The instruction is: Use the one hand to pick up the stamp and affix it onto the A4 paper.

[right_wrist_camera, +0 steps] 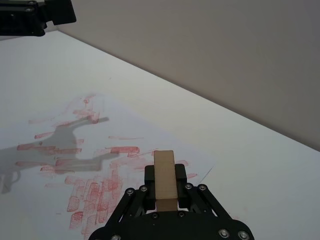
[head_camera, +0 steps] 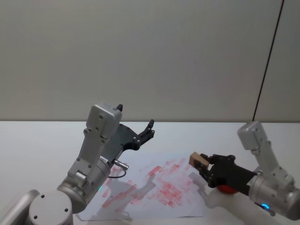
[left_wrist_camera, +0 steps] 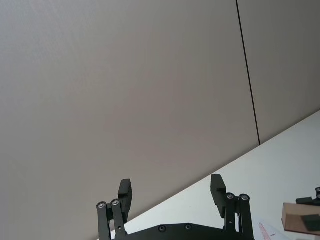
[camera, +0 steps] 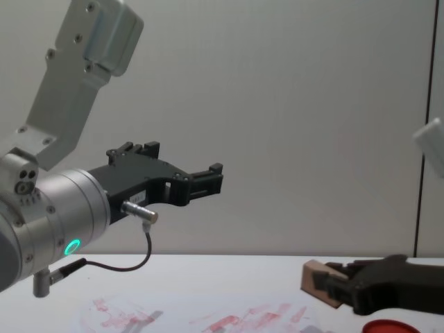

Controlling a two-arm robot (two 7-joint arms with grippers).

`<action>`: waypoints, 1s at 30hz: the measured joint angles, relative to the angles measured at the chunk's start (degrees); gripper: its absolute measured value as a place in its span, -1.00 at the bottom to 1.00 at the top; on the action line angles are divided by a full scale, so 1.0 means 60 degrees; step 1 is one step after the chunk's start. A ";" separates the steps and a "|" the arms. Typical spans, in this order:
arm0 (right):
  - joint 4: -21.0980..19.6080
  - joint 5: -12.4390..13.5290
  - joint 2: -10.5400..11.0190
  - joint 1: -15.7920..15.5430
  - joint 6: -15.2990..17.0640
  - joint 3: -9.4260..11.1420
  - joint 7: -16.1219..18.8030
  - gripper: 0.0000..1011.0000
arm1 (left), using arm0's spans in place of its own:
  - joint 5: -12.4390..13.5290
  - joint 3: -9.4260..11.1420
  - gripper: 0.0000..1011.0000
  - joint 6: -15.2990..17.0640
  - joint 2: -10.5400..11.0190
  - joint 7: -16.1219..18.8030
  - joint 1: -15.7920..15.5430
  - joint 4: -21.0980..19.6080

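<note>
the stamp (head_camera: pixel 198 160) is pinched between the fingers of the right tool (head_camera: pixel 203 165), tilted and held clear of the sheet, over the right-hand part of the a4 paper (head_camera: pixel 154 187); the paper lies flat on the white table (head_camera: pixel 37 140), smeared with red prints; a round red ink pad (head_camera: pixel 227 189) sits under the right arm, just beside the paper; the left tool (left_wrist_camera: pixel 170 186) hangs raised over the left side, fingers spread, gripping nothing

Left gripper (camera: pixel 212 179): raised high above table (camera: pixel 208 274). Right gripper (camera: pixel 331 284): low, clamping wooden stamp (camera: pixel 313 276), near red-smeared A4 paper (camera: pixel 229 322). Red ink pad (camera: pixel 388 326): under right gripper.
</note>
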 joint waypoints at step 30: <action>0.1452 -0.1042 -0.0756 0.0783 0.0197 -0.0655 -0.0140 -0.57 | 0.0000 0.0001 0.98 0.0000 0.0000 0.0000 0.0000 -0.0001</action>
